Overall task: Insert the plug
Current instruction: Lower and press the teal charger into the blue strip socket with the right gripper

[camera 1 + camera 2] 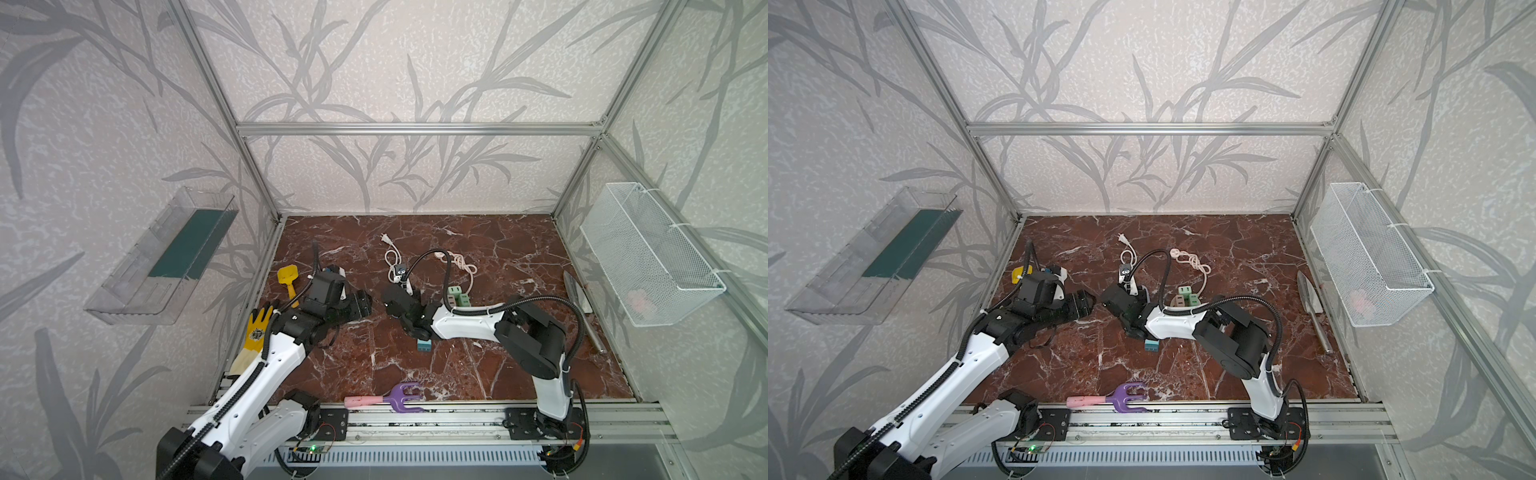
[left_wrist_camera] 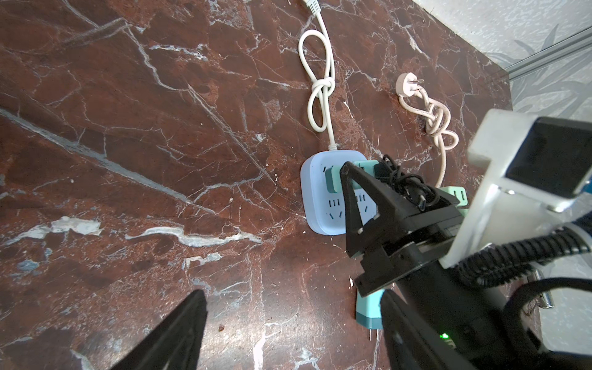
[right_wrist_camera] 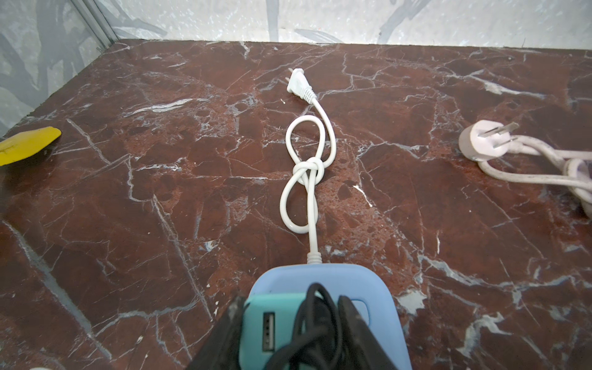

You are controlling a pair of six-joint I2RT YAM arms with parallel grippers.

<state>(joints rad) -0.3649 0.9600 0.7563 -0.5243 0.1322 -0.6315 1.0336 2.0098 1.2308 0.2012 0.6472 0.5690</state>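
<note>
we have the right gripper (image 3: 290,317) clamped on the teal usb charger plug (image 3: 259,320), one finger on each flat side. the plug sits on the upper socket of the blue power strip (image 2: 320,192), which lies flat on the marble tabletop (image 3: 160,192). we judge this to be the seating press. the body looks close to flush, but its prongs are hidden, so we cannot tell whether they are fully home.

to do it well, we would push straight down along the prongs, with no twist. the strip is light and smooth-cornered on polished stone, so a slanted push would likely make it slide. the left gripper (image 2: 292,298) hangs just beside the strip with its jaws wide apart and nothing in them. it is well placed to pin the strip's free end.

the plug is a matte, rounded block with a usb slot on one face, and a thin black cable (image 3: 320,320) is bundled against it. that bundle lies between the fingers and may make the grip spongy. the strip's white cord (image 3: 307,166) is glossy and stiff, tied in a loose knot, and ends in a two-pin plug (image 3: 299,85).
</note>
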